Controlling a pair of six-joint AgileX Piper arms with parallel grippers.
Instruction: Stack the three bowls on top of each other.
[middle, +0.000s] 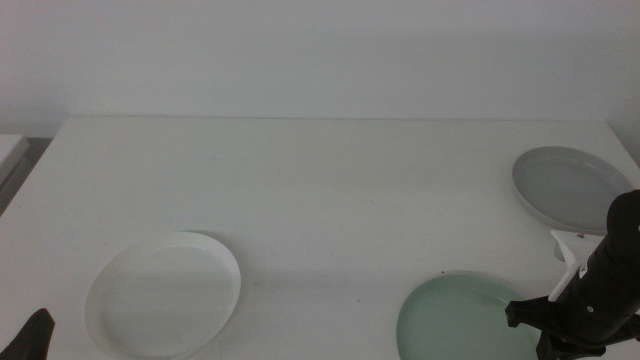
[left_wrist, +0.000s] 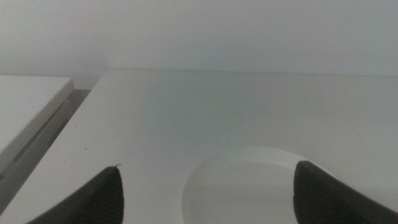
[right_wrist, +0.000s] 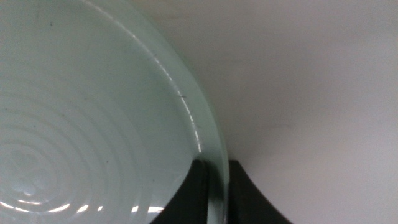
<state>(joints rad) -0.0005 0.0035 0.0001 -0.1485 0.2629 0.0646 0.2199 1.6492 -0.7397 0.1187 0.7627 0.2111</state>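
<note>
Pale mint green round dish (middle: 465, 318) at the desk's (middle: 330, 190) front right: we see our right pincer (right_wrist: 214, 186) clamped on its rim; our left pincer (left_wrist: 205, 193) hangs wide beside the white dish (middle: 163, 295).

White bowl (middle: 163, 296) front left, green bowl (middle: 460, 322) front right under right arm (middle: 600, 285), grey bowl (middle: 570, 187) behind, on counter (middle: 330, 190).

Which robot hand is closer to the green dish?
The right. The right gripper has its jaws on either side of the mint green bowl's rim. The left gripper sits at the opposite table corner, beside the white bowl.
</note>
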